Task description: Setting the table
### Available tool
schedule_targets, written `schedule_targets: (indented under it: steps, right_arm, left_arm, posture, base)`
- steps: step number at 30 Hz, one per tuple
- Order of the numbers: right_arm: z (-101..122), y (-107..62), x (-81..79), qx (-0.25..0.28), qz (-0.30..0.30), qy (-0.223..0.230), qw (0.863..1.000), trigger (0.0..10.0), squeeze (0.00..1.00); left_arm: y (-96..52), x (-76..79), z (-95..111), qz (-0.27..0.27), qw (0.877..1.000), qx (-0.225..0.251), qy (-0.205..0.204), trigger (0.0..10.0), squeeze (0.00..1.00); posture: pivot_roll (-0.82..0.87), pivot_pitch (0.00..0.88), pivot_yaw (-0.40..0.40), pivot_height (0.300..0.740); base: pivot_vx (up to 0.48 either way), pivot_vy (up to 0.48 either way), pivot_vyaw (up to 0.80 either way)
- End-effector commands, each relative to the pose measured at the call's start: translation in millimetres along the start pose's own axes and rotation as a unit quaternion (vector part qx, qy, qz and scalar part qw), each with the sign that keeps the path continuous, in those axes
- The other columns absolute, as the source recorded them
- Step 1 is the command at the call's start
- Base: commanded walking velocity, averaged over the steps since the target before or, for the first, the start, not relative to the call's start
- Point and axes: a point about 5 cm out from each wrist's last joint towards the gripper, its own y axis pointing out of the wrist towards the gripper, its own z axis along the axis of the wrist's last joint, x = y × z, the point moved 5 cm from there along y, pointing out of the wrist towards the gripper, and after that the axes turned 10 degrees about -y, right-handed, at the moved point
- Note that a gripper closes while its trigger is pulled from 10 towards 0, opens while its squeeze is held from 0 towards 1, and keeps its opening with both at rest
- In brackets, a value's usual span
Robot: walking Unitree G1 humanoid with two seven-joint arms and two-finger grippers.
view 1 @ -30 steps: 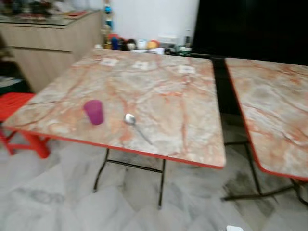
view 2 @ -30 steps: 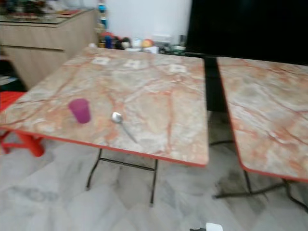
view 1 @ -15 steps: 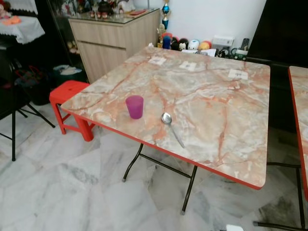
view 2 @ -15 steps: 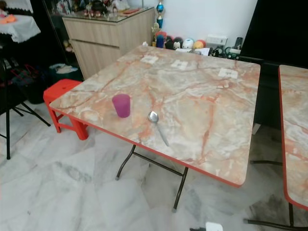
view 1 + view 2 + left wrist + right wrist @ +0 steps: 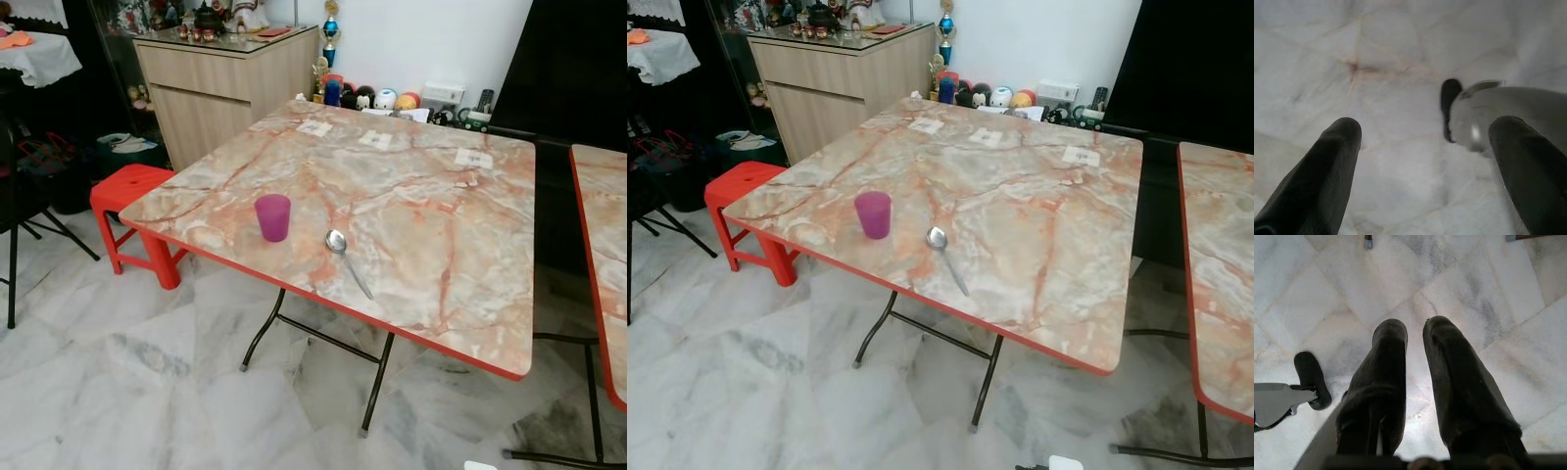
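Nearest the robot, the pale marble floor (image 5: 118,392) is seen, and both arms hang down over it. In the left wrist view the left gripper (image 5: 1425,142) is held with its two black fingers (image 5: 1327,166) wide apart and nothing between them; a silver foot of the robot is seen beyond them. In the right wrist view the right gripper (image 5: 1414,333) is pointed at the floor tiles, its fingers (image 5: 1383,367) drawn close together with a narrow slit left between them, and nothing is held.

Further on, a folding counter (image 5: 460,284) with a marbled orange top and a red edge is stood on thin black legs. Near its front-left edge a purple cup (image 5: 273,216) is set upright, and a metal spoon (image 5: 346,257) is laid just beside it on the cup's right, bowl toward the far side and handle toward the near edge; the two are not touching. Three small paper cards (image 5: 377,139) are laid along the far side.

To the left, a red plastic stool (image 5: 132,196) is placed beside the counter. At the right, part of a second counter (image 5: 600,255) of the same pattern is seen. Behind, a wooden cabinet (image 5: 225,83) is stood against the wall, with small toys (image 5: 377,96) lined up beside it.
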Motion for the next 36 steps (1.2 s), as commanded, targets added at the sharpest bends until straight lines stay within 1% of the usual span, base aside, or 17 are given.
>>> schedule_targets:
  steps: [1,2,3,4,7,10,11,14,15,17,22,26,28,29,30,31,36]
  right_arm:
    - [-1.0,-0.2,0.5,-0.001,-0.004,0.013,1.0,10.0,0.0]
    - [-1.0,-0.2,0.5,-0.001,-0.004,0.013,1.0,10.0,0.0]
    - [-0.6,-0.2,0.7,0.001,-0.005,0.015,1.0,10.0,0.0]
    - [-0.5,-0.2,0.7,0.002,-0.005,0.015,1.0,10.0,0.0]
    - [-0.9,-0.3,0.8,0.001,-0.006,0.013,1.0,10.0,0.0]
    - [-1.1,-0.3,0.6,0.002,-0.007,0.012,1.0,10.0,0.0]
    - [-0.7,-0.3,0.3,0.003,-0.006,0.014,1.0,10.0,0.0]
    - [-0.2,-0.4,0.0,0.005,-0.005,0.015,1.0,10.0,0.0]
    - [0.3,-0.4,0.0,0.007,-0.005,0.016,1.0,10.0,0.0]
    - [0.6,-0.3,0.0,0.008,-0.005,0.015,1.0,10.0,0.0]
    - [5.2,-0.1,0.9,0.018,-0.009,0.019,1.0,10.0,0.0]
    - [11.9,0.4,1.8,0.031,-0.012,0.027,0.999,10.0,0.0]
    - [30.7,1.9,7.8,0.055,-0.024,0.036,0.998,10.0,0.0]
    - [30.7,1.9,7.8,0.055,-0.024,0.036,0.998,10.0,0.0]
    - [40.4,2.3,10.5,0.068,-0.027,0.05,0.996,10.0,0.65]
    - [45.0,2.4,11.9,0.074,-0.028,0.053,0.995,10.0,1.0]
    - [59.4,2.4,14.9,0.094,-0.032,0.051,0.994,10.0,1.0]
  left_arm:
    - [1.7,6.3,1.3,0.002,1.0,-0.005,0.007,10.0,0.0]
    - [1.7,6.3,1.3,0.002,1.0,-0.005,0.007,10.0,0.0]
    - [3.2,17.4,3.1,-0.003,1.0,-0.003,0.008,10.0,0.0]
    - [3.8,22.2,3.6,-0.005,1.0,-0.003,0.008,10.0,0.0]
    - [4.2,27.4,3.6,-0.007,1.0,-0.002,0.009,10.0,0.0]
    - [4.8,37.8,3.3,-0.012,1.0,-0.002,0.01,10.0,0.0]
    - [5.0,46.8,2.4,-0.016,1.0,-0.003,0.012,10.0,0.0]
    - [5.1,53.7,2.0,-0.019,1.0,-0.003,0.012,10.0,0.0]
    - [5.3,60.4,2.6,-0.021,1.0,-0.003,0.013,10.0,0.0]
    - [5.4,66.9,3.7,-0.024,1.0,-0.002,0.014,10.0,0.0]
    - [5.2,47.2,3.8,-0.014,1.0,0.0,0.019,10.0,0.0]
    - [5.1,43.6,3.8,-0.012,1.0,0.0,0.019,10.0,0.0]
    - [4.9,41.4,3.5,-0.011,1.0,0.001,0.018,10.0,0.0]
    - [4.9,41.4,3.5,-0.011,1.0,0.001,0.018,10.0,0.0]
    - [4.9,41.3,3.5,-0.011,1.0,0.001,0.018,10.0,0.0]
    - [4.8,41.3,3.3,-0.012,1.0,0.001,0.017,10.0,0.0]
    - [4.7,41.0,3.4,-0.014,1.0,0.002,0.014,10.0,0.0]
  posture:
    - [0.07,0.0,-0.012,0.74]
    - [0.07,0.0,-0.012,0.74]
    - [0.07,0.0,-0.012,0.74]
    - [0.07,0.0,-0.012,0.74]
    - [0.07,0.0,-0.011,0.74]
    - [0.07,0.0,-0.011,0.74]
    - [0.07,0.0,-0.011,0.74]
    - [0.07,0.0,-0.01,0.74]
    - [0.07,0.0,-0.01,0.74]
    - [0.07,0.0,-0.01,0.74]
    - [0.07,0.0,-0.01,0.74]
    - [0.06,0.0,-0.01,0.74]
    - [0.06,0.0,-0.011,0.74]
    - [0.06,0.0,-0.011,0.74]
    - [0.06,0.0,-0.01,0.74]
    - [0.06,0.0,-0.011,0.74]
    - [0.06,0.0,-0.014,0.74]
  base:
    - [0.0,0.424,-0.8]
    - [0.0,0.424,-0.8]
    - [0.0,0.424,0.0]
    - [0.0,0.424,0.0]
    - [0.0,0.424,0.0]
    - [0.0,0.421,0.0]
    - [0.0,0.424,0.0]
    - [0.0,0.424,0.0]
    - [0.0,0.42,0.0]
    - [0.0,0.418,0.0]
    - [0.0,0.162,0.0]
    - [0.0,0.0,0.0]
    - [0.0,0.0,0.0]
    - [0.0,0.0,0.0]
    - [0.0,0.0,0.0]
    - [0.0,0.0,0.0]
    - [0.0,0.0,0.0]
